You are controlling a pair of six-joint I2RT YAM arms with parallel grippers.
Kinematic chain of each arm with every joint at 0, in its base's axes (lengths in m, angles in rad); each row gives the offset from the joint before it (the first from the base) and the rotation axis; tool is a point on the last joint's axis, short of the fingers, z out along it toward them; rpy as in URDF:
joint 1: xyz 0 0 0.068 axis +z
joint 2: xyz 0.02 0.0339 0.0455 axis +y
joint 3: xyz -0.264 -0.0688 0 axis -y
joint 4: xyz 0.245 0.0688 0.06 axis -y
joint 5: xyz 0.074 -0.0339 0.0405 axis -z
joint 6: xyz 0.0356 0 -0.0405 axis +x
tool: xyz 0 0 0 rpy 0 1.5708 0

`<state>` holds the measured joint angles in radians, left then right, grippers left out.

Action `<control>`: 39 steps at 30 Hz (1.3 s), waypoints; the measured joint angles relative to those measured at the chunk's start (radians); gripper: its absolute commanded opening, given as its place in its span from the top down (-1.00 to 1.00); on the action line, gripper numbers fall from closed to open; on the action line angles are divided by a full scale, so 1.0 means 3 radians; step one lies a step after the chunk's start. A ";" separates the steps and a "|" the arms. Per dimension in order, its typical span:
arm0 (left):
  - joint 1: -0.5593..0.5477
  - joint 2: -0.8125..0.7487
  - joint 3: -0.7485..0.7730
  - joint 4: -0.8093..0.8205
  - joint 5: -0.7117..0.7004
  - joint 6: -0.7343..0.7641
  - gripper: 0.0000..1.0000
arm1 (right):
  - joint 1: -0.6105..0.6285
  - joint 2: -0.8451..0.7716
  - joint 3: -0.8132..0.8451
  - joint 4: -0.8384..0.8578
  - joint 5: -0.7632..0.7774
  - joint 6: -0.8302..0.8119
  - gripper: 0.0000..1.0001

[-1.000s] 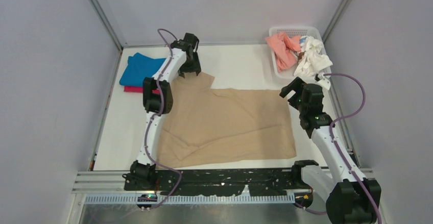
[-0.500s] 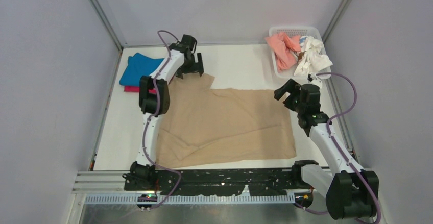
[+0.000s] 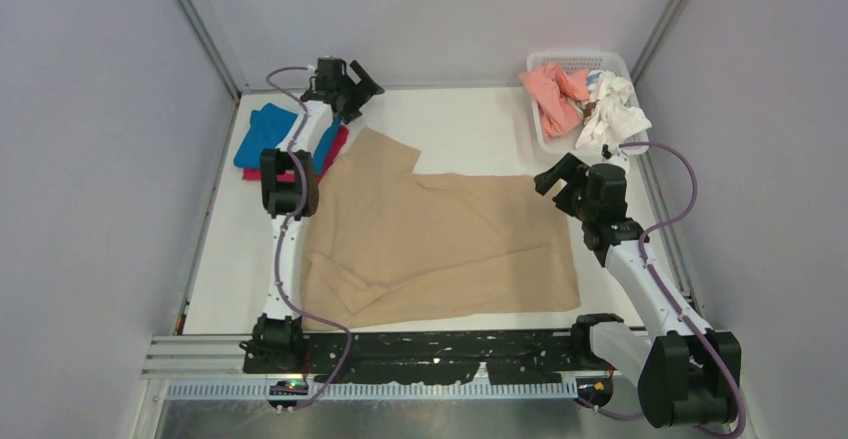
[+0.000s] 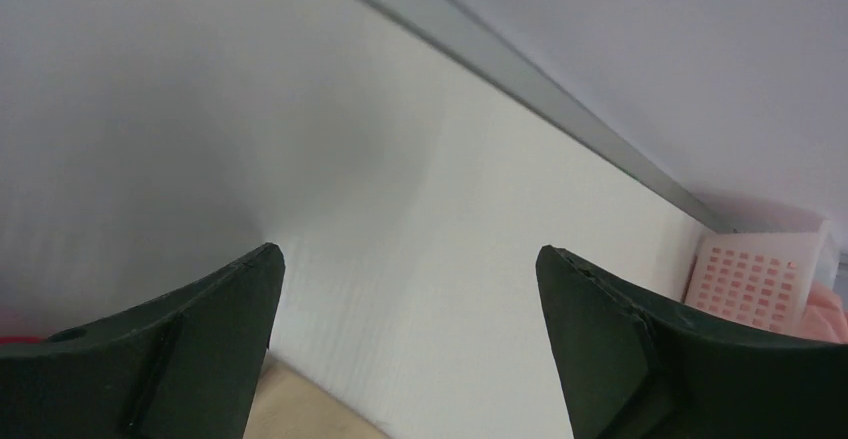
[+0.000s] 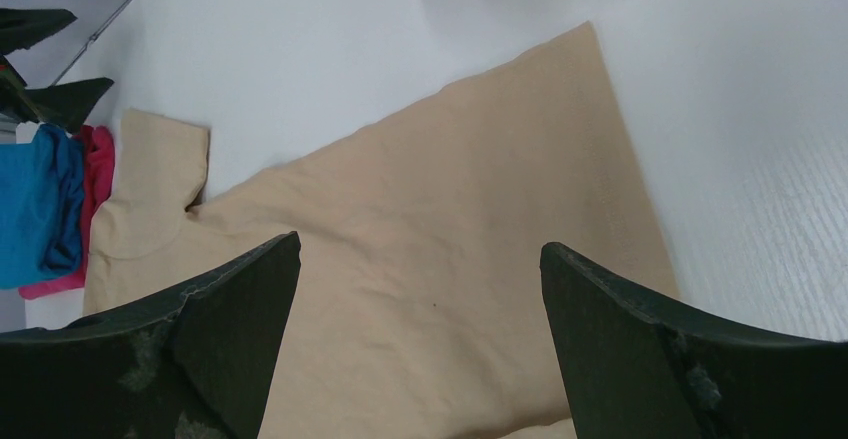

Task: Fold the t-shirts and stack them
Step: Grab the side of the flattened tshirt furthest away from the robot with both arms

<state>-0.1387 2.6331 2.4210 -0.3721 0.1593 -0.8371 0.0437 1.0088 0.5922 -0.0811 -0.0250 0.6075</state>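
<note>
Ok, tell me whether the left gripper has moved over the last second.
Yes. The left gripper has left the sleeve of the tan t-shirt and gone back toward the far edge of the table.

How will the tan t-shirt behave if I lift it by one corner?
Probably floppy: the tan t-shirt lies flat with soft creases at its near-left corner, so a lifted corner would likely drape and sag. It looks thin, so probably light. Pushed, it would likely bunch rather than slide.

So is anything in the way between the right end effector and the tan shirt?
Nothing visible. The right end effector hangs open above the tan shirt near its right edge, with only bare cloth under it. The basket sits apart, at the far right corner.
</note>
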 measured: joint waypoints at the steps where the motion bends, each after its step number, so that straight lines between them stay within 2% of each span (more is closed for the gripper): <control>1: 0.0046 0.0022 -0.0060 0.0011 0.0076 -0.0094 -0.99 | 0.0000 0.0000 0.0000 -0.0001 0.0000 0.0006 -0.90; 5: 0.0122 0.0020 -0.0160 -0.0099 0.0197 -0.0206 -0.99 | 0.0000 -0.0001 -0.0001 0.0018 0.0003 0.0053 -0.90; 15: -0.0047 -0.0177 -0.0286 -0.0746 0.0327 0.0103 -0.99 | 0.0000 -0.0038 -0.0085 0.0075 0.0000 0.0149 -0.90; 19: -0.0094 -0.0303 -0.0420 -0.0996 0.0287 0.0263 -0.99 | 0.0000 -0.0039 -0.0098 0.0089 -0.0013 0.0164 -0.90; 22: -0.0123 -0.0362 -0.0444 -0.1226 0.0107 0.0399 -0.91 | 0.0000 -0.0047 -0.0100 0.0093 -0.0014 0.0167 -0.90; 27: -0.0156 -0.0397 -0.0423 -0.1553 -0.0189 0.0636 -0.67 | 0.0000 -0.0070 -0.0123 0.0102 -0.0010 0.0167 -0.90; 32: -0.0155 -0.0403 -0.0425 -0.1720 -0.0272 0.0774 -0.14 | 0.0000 -0.0069 -0.0125 0.0177 -0.0014 0.0173 -0.90; 39: -0.0155 -0.0403 -0.0430 -0.1755 -0.0235 0.0818 0.31 | 0.0000 -0.0019 -0.0125 0.0249 -0.0013 0.0175 -0.94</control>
<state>-0.1852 2.5122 2.2921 -0.8986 0.0887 -0.5919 0.0437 1.0031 0.5549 -0.0063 -0.0288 0.6601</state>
